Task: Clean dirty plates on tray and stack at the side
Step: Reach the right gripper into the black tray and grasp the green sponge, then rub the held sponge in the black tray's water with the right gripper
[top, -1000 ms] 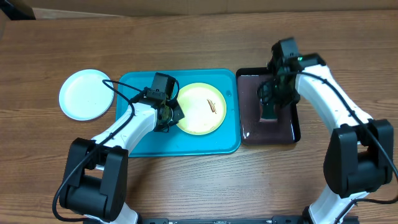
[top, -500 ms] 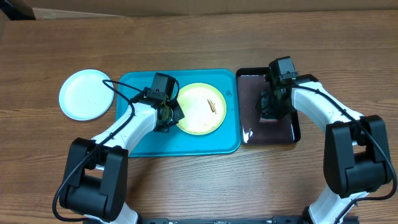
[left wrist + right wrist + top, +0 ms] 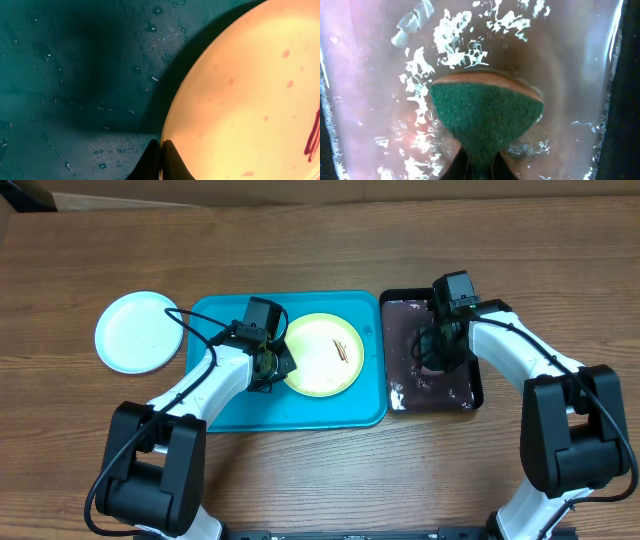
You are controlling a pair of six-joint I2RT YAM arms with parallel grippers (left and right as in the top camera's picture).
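L gripper [image 3: 161, 159] pinched shut on yellow-green plate [image 3: 250, 100] rim; plate spread fwd-right of tips. R gripper [image 3: 479, 167] clamped green sponge [image 3: 485, 117], sponge just ahead of fingers, in wet black tray [image 3: 400, 360].

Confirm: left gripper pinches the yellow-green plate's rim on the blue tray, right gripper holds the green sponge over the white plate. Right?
One error. The right gripper holds the green sponge in the black tray, in soapy water, not over the white plate; the right wrist and overhead views show it. The left gripper does pinch the yellow-green plate at its rim on the blue tray.
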